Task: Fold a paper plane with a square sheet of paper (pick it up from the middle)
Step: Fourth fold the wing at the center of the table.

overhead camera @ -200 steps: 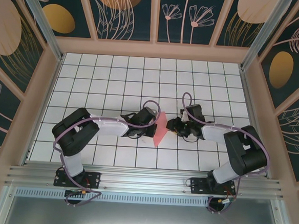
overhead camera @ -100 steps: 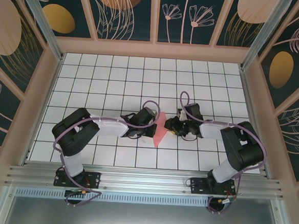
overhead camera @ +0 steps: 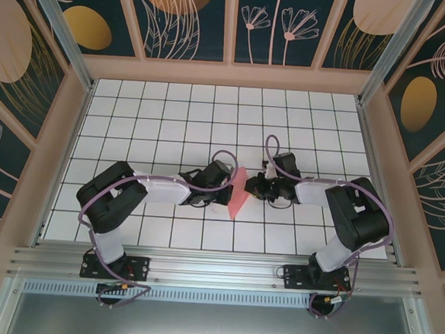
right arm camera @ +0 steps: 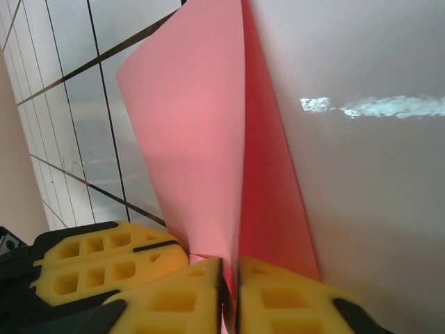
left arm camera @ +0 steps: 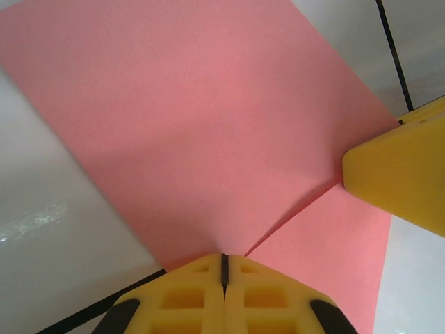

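Observation:
The salmon-pink square sheet of paper (overhead camera: 238, 192) stands folded and raised between my two grippers at the middle of the tiled table. In the left wrist view the sheet (left arm camera: 208, 125) spreads out from my left gripper (left arm camera: 224, 268), whose yellow jaws are shut on its near edge, with a crease running from their tip. My right gripper (right arm camera: 229, 292) is closing on the paper (right arm camera: 201, 139), and a pink strip shows between its jaws. From above, the left gripper (overhead camera: 227, 186) and right gripper (overhead camera: 249, 186) face each other across the sheet.
The white grid table (overhead camera: 172, 118) is bounded by wooden walls on three sides (overhead camera: 229, 74). The right gripper's yellow finger (left arm camera: 403, 174) pokes into the left wrist view at the paper's right edge. The left gripper's fingers (right arm camera: 104, 261) lie close beside the right jaws.
My right gripper has edged left to the paper and its jaws are closing on the sheet. The left gripper and the paper have stayed put.

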### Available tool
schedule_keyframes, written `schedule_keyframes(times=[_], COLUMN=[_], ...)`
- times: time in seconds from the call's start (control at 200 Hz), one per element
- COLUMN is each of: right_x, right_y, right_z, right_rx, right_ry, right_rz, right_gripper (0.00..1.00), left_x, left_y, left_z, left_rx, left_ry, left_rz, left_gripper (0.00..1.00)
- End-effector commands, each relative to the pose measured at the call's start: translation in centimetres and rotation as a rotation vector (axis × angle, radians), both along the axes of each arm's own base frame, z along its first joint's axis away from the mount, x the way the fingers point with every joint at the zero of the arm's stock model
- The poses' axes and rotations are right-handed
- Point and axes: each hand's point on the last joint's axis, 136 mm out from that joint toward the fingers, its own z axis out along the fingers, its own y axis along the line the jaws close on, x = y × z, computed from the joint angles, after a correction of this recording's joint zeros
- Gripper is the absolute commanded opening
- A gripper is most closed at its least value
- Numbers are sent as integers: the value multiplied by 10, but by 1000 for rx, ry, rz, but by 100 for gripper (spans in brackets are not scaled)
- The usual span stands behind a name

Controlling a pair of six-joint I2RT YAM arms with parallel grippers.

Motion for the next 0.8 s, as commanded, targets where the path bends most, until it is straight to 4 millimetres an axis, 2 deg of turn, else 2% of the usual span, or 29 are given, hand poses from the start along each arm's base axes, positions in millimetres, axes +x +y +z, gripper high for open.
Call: schedule_keyframes(times=[0.0, 0.045, 0.06, 0.115, 0.235, 0.355, 0.56, 0.661, 0.796], right_x=[5, 5, 5, 6, 4, 3, 1, 0, -1], right_y=[8, 7, 7, 7, 9, 7, 0, -5, -6], right_z=[11, 14, 15, 17, 22, 26, 29, 28, 31], right_rx=[22, 16, 14, 0, -4, 3, 9, 7, 22], right_ry=[-33, -36, -37, -41, -31, -22, -12, -6, -7], right_rz=[17, 5, -1, -23, -74, -157, -265, -303, -313], right_gripper=[9, 7, 7, 5, 2, 2, 2, 1, 1], left_x=[3, 4, 5, 4, -1, -14, -39, -43, -45], left_y=[7, 9, 8, 8, 9, 8, -7, -12, -25], left_z=[19, 22, 33, 44, 61, 72, 57, 47, 44], left_rx=[-7, -6, -28, -45, -73, -41, 65, 102, 125], left_ry=[-30, -37, -54, -74, -100, -159, -188, -188, -210], left_rz=[31, 40, 40, 33, 24, -3, -75, -84, -101], left_gripper=[9, 15, 18, 30, 35, 37, 40, 40, 40])
